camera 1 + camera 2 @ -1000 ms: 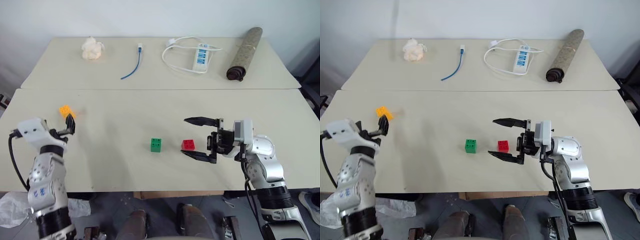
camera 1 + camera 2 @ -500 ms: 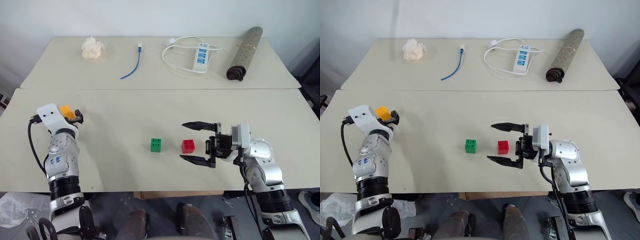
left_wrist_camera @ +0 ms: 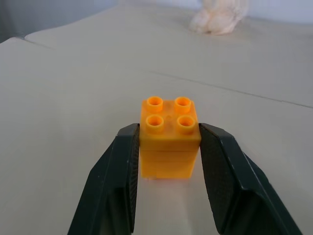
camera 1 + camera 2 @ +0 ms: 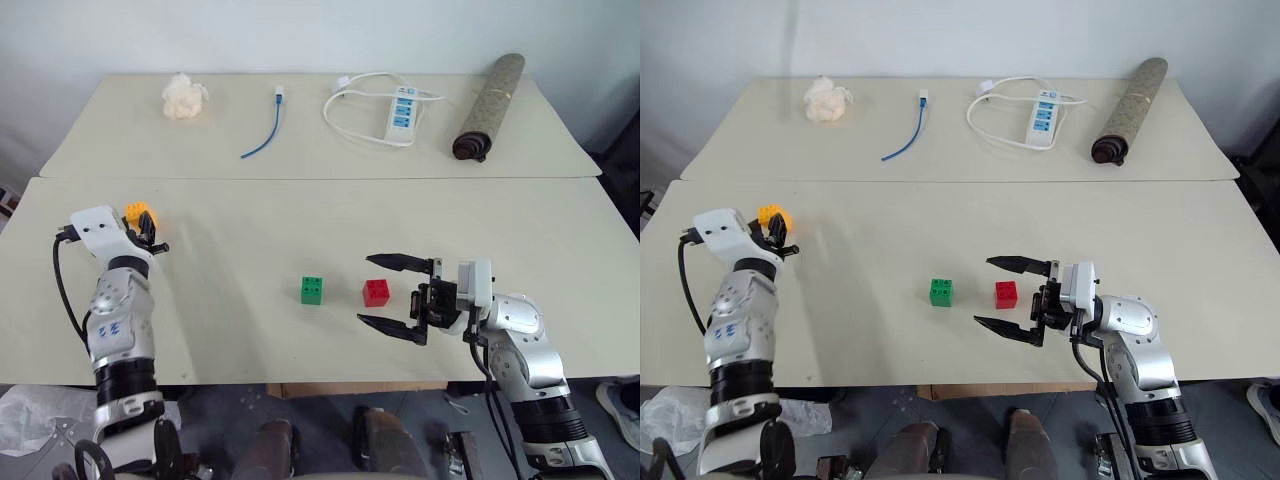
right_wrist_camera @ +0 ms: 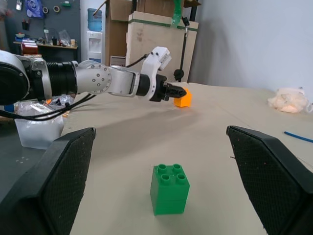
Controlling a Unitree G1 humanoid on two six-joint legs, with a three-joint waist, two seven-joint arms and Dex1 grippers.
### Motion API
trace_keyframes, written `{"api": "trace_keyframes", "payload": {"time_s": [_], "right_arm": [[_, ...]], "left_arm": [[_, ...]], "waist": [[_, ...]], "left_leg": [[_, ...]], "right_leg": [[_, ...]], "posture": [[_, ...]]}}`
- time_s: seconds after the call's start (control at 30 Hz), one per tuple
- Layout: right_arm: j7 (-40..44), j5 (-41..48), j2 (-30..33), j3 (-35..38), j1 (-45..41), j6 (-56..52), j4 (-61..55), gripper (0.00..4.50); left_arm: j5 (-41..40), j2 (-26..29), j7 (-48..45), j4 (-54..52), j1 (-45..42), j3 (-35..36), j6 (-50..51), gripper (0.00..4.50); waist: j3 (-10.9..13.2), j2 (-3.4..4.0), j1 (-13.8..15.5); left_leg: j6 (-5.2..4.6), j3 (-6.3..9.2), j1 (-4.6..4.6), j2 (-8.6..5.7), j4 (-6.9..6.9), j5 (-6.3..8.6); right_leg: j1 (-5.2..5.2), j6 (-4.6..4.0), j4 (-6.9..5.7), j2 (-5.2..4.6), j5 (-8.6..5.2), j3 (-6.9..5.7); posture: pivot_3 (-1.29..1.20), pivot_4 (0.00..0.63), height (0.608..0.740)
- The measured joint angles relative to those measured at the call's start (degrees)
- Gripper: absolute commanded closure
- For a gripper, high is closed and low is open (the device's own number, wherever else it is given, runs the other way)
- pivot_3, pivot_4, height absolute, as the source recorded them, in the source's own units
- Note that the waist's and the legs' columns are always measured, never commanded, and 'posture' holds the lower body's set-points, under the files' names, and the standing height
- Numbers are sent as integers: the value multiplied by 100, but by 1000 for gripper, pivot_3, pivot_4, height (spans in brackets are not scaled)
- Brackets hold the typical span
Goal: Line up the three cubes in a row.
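An orange-yellow cube [image 4: 137, 212] stands on the near table at the far left, and my left gripper [image 4: 146, 226] is shut on it. In the left wrist view both fingers [image 3: 122, 166] press the orange cube's [image 3: 169, 134] sides. The green cube [image 4: 312, 289] and the red cube [image 4: 376, 292] sit side by side, a small gap apart, in the middle of the near table. My right gripper [image 4: 983, 292] points left, wide open and empty, hovering over the red cube. Its wrist view shows the green cube [image 5: 169, 189] between the open fingers.
On the far table lie a white tissue wad [image 4: 184, 97], a blue cable [image 4: 262, 135], a white power strip [image 4: 401, 113] with its cord, and a rolled mat [image 4: 489, 107]. A seam [image 4: 320, 179] separates the two tables.
My left gripper has moved forward around the orange cube and shut on it. The right gripper has stayed open in about the same place.
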State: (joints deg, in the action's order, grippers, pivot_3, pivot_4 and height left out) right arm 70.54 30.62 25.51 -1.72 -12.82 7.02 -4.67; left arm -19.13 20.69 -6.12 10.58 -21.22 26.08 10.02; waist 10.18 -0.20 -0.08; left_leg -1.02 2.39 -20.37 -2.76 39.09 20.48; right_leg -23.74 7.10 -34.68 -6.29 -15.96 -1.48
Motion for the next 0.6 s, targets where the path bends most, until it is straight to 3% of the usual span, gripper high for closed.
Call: {"api": "trace_keyframes", "payload": {"time_s": [0.03, 0.17, 0.3, 0.47, 0.6], "right_arm": [[-2, -5, 3, 2, 5, 16, 11, 0], [11, -6, 162, 139, 158, 48, 30, 0], [53, 6, 267, 227, 227, 51, 30, 0], [148, 14, 422, 328, 267, 60, 58, 0], [130, 13, 558, 501, 319, 98, 62, 0]], "left_arm": [[-299, 163, -521, -216, 193, 4, 45, 3052], [-1725, 1672, -3661, -1190, 1010, 43, 437, 3052], [-1655, 2712, -5343, -874, 841, -333, 302, 3052], [-922, 2884, -7204, 322, -20, -1660, -622, 3052], [-266, 2470, -7983, 1736, -735, -2288, -1890, 3052]], "waist": [[0, -1, -18], [4, 3, -21], [17, 44, 61], [19, 47, 73], [19, 47, 33]], "left_leg": [[2, -1, -2, 6, 0, 1], [13, 13, -1, 25, 1, 6], [8, 20, 14, 10, -3, 4], [5, 14, 8, 8, -6, 6], [3, 1, -1, 11, -5, 7]], "right_leg": [[-1, 0, 5, 3, 0, 0], [6, -24, 6, 3, -13, 10], [24, -27, 24, -6, -15, 9], [11, -26, 0, -1, -14, 7], [-2, -26, -9, 13, -14, -36]], "posture": [[0, 150, 740], [0, 150, 740], [0, 150, 740], [0, 150, 740], [0, 150, 740]]}}
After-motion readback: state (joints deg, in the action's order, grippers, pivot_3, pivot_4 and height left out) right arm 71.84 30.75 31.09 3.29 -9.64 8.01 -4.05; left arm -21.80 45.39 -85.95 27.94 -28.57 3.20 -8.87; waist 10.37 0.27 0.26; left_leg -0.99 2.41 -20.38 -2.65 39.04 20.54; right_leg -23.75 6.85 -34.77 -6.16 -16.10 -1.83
